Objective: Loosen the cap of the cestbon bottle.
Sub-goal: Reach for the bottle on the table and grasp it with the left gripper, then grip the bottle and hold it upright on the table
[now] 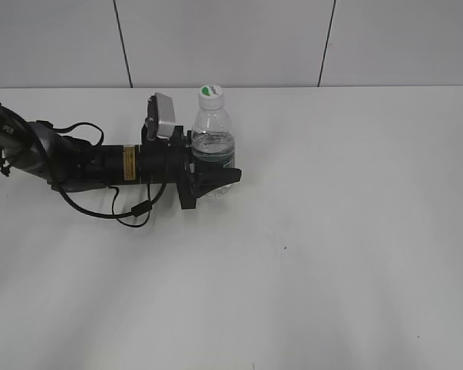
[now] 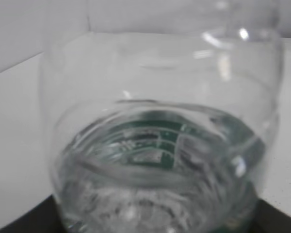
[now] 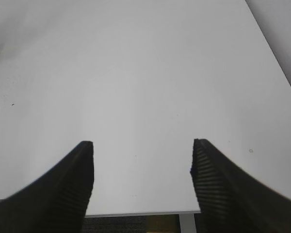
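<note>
So the left gripper [image 1: 214,179] looked clamped round the bottle [image 1: 213,135] mid-frame, probably; right gripper [image 3: 141,187] gaped empty. Next: grab the cap [image 1: 210,93].

Spreading white and plain across the frame: table [image 1: 309,262]. Standing upright on it in the upper middle, slightly left of centre: cestbon bottle [image 1: 213,142], half filled, dark green label band low, white cap [image 1: 211,92] topping it.
</note>
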